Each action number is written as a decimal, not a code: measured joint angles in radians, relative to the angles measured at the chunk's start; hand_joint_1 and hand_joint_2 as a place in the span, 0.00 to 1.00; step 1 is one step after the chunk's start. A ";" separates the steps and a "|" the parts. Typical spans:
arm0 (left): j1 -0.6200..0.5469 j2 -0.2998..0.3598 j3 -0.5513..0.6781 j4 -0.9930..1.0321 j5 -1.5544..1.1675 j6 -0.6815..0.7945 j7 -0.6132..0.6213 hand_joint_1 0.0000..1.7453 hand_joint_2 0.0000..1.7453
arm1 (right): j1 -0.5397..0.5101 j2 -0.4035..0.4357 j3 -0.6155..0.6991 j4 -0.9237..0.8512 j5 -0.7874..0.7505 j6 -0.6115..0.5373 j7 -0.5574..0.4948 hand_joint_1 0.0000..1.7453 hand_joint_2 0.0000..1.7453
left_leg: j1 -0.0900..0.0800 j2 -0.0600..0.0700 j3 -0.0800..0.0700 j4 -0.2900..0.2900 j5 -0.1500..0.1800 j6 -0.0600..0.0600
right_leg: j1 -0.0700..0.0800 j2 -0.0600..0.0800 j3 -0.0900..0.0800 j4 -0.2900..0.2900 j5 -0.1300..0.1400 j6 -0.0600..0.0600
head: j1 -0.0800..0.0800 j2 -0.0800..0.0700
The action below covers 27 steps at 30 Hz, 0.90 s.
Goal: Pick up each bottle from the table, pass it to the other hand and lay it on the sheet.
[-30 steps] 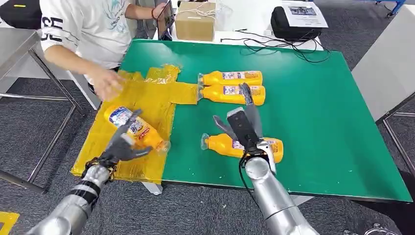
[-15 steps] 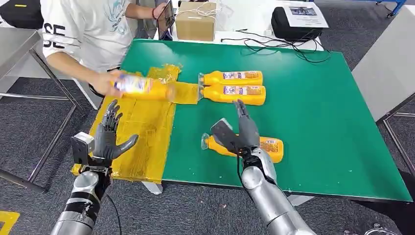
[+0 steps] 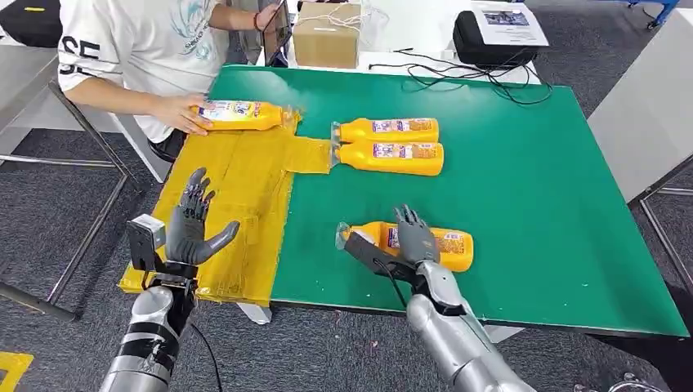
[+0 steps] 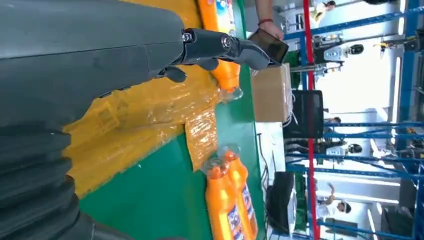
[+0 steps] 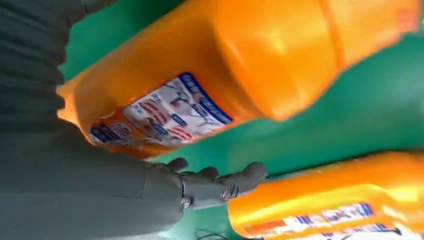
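Nearest bottle (image 3: 409,243) lies on its side on the green tabletop (image 3: 531,188), close to the near edge, long axis running across your view, cap end toward the sheet (image 3: 237,196), base pointing away to the right.

Your right hand (image 3: 400,245) sits directly over this bottle's label section, fingers draped over the far side, thumb on the near side toward the cap. In the right wrist view the bottle's flank sits hard against the palm, but fingertips (image 5: 245,177) look clear of the plastic. I judge it not yet gripping; hand spread, holding nothing.

Your left hand (image 3: 192,233) hangs open and upright above the near end of the sheet, palm facing right, fingers apart, nothing in it.

Key relation: the bottle lies crosswise under the right hand, so the fingers point across its narrow width. The right hand is far nearer; the left waits well apart for the handover.

Two more bottles (image 3: 388,145) lie side by side farther up the tabletop. A person's hand (image 3: 181,114) rests on another bottle (image 3: 241,115) at the sheet's far end.
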 measured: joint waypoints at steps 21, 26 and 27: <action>0.014 -0.002 0.024 0.000 0.005 0.000 0.014 0.00 1.00 | -0.028 -0.043 0.000 0.052 0.142 0.030 0.116 0.00 1.00 | 0.000 0.000 0.001 0.000 0.000 0.000 | 0.000 0.000 0.001 0.000 0.000 0.000 | 0.000 0.000; 0.018 -0.002 0.029 0.000 0.005 -0.003 0.014 0.00 1.00 | -0.028 -0.055 0.000 0.051 0.152 0.045 0.125 0.12 1.00 | 0.000 0.000 0.001 0.000 0.000 0.000 | 0.000 0.000 0.001 0.000 0.000 0.000 | 0.000 0.000; 0.018 -0.002 0.029 0.000 0.005 -0.003 0.014 0.00 1.00 | -0.030 -0.058 0.000 0.052 0.154 0.053 0.126 0.23 1.00 | 0.000 0.000 0.002 0.000 0.000 0.000 | 0.000 0.000 0.001 0.000 0.000 0.000 | 0.000 0.000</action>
